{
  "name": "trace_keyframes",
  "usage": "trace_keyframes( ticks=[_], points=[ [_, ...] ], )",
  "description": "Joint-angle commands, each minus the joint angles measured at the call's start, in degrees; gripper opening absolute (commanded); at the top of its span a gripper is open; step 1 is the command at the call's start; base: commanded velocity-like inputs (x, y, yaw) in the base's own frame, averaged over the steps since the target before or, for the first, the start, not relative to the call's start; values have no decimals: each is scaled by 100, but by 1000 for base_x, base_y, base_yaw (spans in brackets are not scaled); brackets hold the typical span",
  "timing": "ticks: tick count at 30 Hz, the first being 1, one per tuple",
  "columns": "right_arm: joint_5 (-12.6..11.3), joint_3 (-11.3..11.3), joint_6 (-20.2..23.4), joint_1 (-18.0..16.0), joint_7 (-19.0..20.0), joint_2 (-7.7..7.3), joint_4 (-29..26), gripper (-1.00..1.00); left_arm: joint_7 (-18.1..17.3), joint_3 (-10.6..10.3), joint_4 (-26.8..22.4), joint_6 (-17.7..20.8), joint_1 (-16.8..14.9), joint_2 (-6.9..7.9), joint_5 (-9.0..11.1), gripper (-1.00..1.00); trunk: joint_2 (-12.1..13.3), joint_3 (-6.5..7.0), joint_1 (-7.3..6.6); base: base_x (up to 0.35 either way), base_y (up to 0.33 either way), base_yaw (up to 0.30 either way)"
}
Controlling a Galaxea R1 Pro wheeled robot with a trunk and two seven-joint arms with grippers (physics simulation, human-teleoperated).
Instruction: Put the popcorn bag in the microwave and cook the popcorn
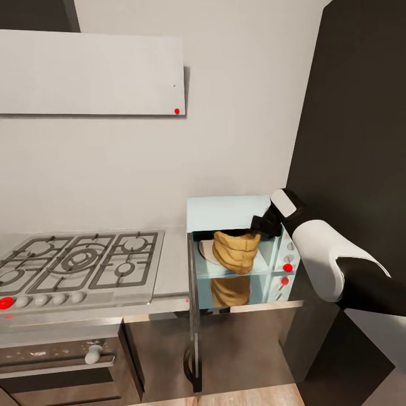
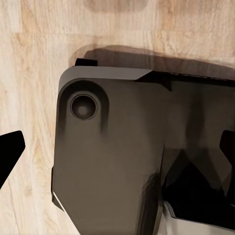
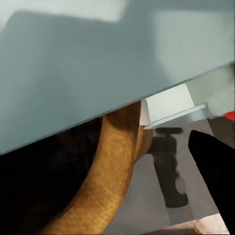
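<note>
Right gripper (image 1: 265,225) grip unclear, at popcorn bag (image 1: 235,251) rim, inside open microwave (image 1: 225,211)

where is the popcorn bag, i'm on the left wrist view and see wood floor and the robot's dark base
Observer: Head view has the popcorn bag upright inside the microwave, near the front.
Operator: door shut yet
Observer: No, the door stands swung open at the opening's left.
Operator: where's the right claw
Observer: The right claw is at the bag's top rim; I can't tell whether it grips.
</note>
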Motion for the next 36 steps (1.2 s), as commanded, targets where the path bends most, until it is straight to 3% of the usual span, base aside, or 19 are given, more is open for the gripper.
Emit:
trace_keyframes(
  ticks=[1,36],
  points=[
    [-162,-86,8,-4,-25,7,-73,100,-7,38,6,-18,-5,-1,2,100,-4,-8,2,0,0,0],
    [-171,-86,8,122,-23,33,-151,100,-6,32,8,-18,-3,-10,2,100,-4,-8,2,-27,0,0]
  ],
)
